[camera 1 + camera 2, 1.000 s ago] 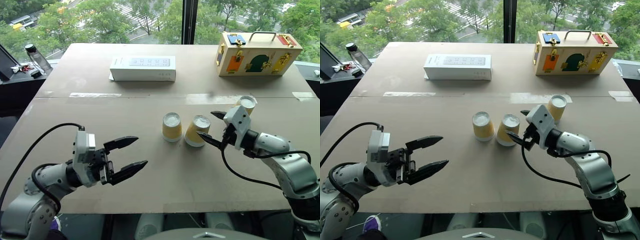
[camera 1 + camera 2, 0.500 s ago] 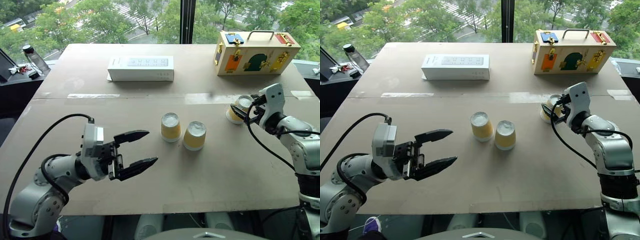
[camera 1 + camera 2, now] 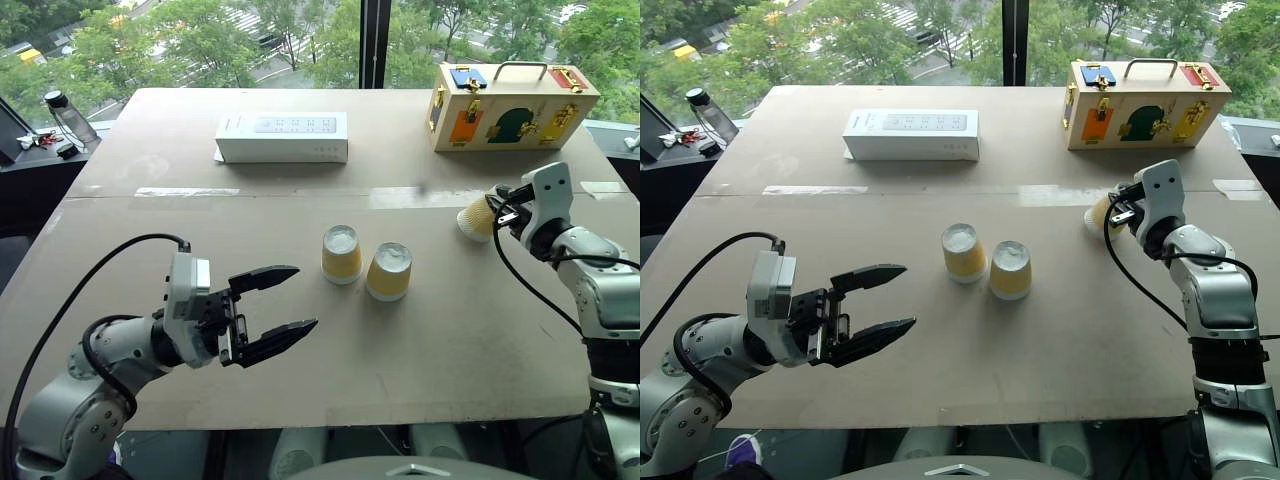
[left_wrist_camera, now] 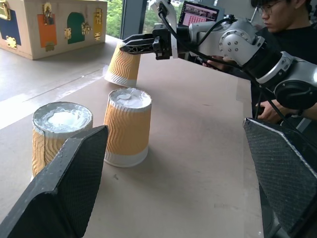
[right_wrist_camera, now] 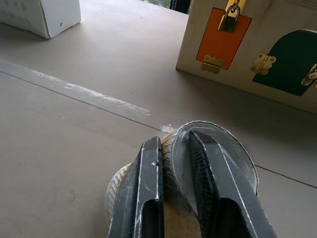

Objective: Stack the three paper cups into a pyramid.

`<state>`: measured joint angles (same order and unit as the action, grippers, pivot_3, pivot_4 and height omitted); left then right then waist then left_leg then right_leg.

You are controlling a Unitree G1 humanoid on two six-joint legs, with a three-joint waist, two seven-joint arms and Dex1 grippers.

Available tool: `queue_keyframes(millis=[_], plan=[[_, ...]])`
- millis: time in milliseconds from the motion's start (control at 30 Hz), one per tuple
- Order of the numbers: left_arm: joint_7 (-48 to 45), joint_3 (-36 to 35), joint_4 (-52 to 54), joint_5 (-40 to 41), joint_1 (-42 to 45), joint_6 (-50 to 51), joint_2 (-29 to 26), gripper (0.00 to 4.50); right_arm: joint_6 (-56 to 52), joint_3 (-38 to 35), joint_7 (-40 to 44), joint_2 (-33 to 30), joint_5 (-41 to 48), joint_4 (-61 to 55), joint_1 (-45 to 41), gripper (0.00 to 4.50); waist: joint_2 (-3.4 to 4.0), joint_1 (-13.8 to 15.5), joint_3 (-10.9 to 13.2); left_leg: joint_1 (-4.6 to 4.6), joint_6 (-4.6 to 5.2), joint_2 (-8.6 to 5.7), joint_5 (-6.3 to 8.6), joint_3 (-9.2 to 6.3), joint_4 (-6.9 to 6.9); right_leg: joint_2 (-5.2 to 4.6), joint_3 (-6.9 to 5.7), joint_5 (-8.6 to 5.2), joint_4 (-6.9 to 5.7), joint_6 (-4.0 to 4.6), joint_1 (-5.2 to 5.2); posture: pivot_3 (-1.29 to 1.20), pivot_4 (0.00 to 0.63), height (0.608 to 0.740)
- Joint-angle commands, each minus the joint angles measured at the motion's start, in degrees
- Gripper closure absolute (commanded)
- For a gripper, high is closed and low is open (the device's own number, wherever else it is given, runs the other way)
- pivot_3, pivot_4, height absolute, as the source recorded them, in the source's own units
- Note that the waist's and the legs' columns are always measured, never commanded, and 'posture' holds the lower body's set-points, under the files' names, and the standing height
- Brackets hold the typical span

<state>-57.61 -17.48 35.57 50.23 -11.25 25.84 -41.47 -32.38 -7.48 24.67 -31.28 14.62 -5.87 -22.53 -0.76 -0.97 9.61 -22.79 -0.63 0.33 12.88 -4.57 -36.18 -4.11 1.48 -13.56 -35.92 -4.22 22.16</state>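
While the right hand [image 3: 497, 212] pinches the base wall of a tilted yellow-tan ribbed paper cup [image 3: 476, 219] at the far right of the brown surface [image 3: 450, 340], the left hand [image 3: 285, 308] hangs spread at near left; two matching upside-down cups [image 3: 342, 253] [image 3: 389, 271] stand side by side at centre.

Three small tapered paper cups have yellow-tan wavy-ribbed walls with white rims and white bases: one [image 3: 342, 254] at the table's centre, a second [image 3: 388, 272] at its four o'clock, and a tilted third [image 3: 477, 217] at two o'clock. The flat table [image 3: 300, 215] is pale brown. A long rectangular carton [image 3: 284, 136] at eleven o'clock is white. The wooden latch box [image 3: 512, 106] at one o'clock is pale tan with blue, orange, green, yellow and red panels. Both claws have black fingers.
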Motion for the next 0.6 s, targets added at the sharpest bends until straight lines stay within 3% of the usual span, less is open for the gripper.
queue_keyframes(millis=[33,167,367,500,533,600], plan=[[0.04,-0.15,1.33,0.69,0.93,-0.36,-0.41,0.0,1.87,-0.16,1.85,-0.54,0.46,-3.66,1.0,4.48,0.01,0.03,0.01,0.0,0.0,0.0,0.0,0.0,0.0,0.0,0.0,0.0,0.0,0.0,0.0,0.0,0.15,0.74],[-0.01,0.29,1.25,0.56,1.37,-0.36,-0.22,0.0,2.8,-0.61,4.15,-1.54,1.0,-6.73,2.08,4.48,0.02,0.04,0.01,-0.01,0.0,0.0,0.0,0.0,0.0,0.0,0.0,0.0,0.0,0.0,0.0,0.0,0.15,0.74],[0.03,0.77,1.14,0.54,1.6,-0.3,-0.08,0.0,1.28,-2.71,6.25,-4.23,2.69,-9.36,2.22,2.4,0.03,0.07,0.02,-0.02,0.0,0.0,0.0,0.0,0.0,0.0,0.0,0.0,0.0,0.0,0.01,0.0,0.15,0.74],[0.16,1.08,1.18,0.49,1.52,-0.37,-0.04,0.0,-0.82,-3.36,3.85,-4.36,2.47,-8.64,0.99,0.38,0.03,0.07,0.02,-0.02,0.0,0.0,0.0,0.0,0.0,0.0,0.0,0.0,0.0,0.0,0.01,0.0,0.15,0.74],[0.21,1.12,1.18,0.5,1.53,-0.39,-0.02,0.0,-1.37,-3.18,3.74,-4.21,2.6,-8.05,0.83,0.13,0.03,0.07,0.02,-0.02,0.0,0.0,0.0,0.0,0.0,0.0,0.0,0.0,0.0,0.0,0.01,0.0,0.15,0.74],[0.27,1.15,1.2,0.5,1.45,-0.46,0.02,0.0,-2.87,-2.86,3.32,-3.06,3.51,-6.81,0.59,0.05,0.02,0.07,0.02,-0.02,0.0,0.0,0.0,0.0,0.0,0.0,0.0,0.0,0.0,0.0,0.01,0.0,0.15,0.74]])
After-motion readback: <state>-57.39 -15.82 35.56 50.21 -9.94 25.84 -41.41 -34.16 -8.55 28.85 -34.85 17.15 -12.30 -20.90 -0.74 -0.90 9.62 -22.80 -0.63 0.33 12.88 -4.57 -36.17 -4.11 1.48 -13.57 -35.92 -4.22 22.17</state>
